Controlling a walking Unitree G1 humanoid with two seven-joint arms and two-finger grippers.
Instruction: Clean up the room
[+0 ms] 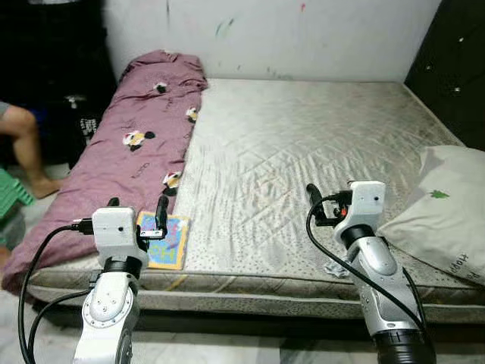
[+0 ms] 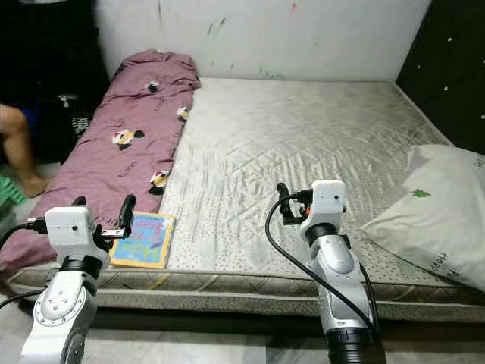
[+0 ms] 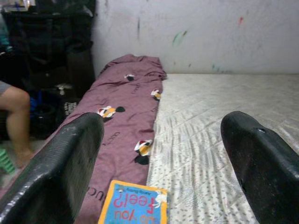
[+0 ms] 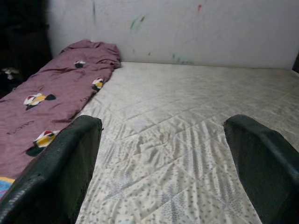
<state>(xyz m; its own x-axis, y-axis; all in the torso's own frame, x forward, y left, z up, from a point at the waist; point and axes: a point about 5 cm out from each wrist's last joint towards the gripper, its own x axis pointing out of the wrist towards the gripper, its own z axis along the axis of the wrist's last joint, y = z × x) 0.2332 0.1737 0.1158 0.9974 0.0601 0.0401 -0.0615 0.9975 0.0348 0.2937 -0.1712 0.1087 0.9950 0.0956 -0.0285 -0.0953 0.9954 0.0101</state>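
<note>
Left eye view looks down over a wide bare mattress [image 1: 303, 152] set against a white wall [image 1: 303, 30] marked with small streaks of colour. We hold both arms raised at the near edge of the bed. Along the mattress's left side lies a mauve quilt [image 1: 136, 144] printed with cartoon figures, bunched at the wall end. A blue and yellow children's book [image 1: 170, 243] lies flat at the near left corner of the mattress, just beside the quilt's edge. Our left gripper [image 1: 138, 214] hovers near that book, fingers spread apart and holding nothing; in the left wrist view the book [image 3: 134, 203] sits between and below the two wide-set black fingers [image 3: 56, 172], its red title letters readable there though not from the head. Our right gripper [image 1: 326, 203] hangs over the near middle of the mattress, also parted and empty; the right wrist view shows quilted fabric between its fingers [image 4: 60, 168]. A white pillow [image 1: 443, 212] with a small green mark rests at the right edge. Beside the bed on the left, a person's bare leg [image 1: 26, 148] and a green stool [image 1: 11, 196] can be seen on the floor.
</note>
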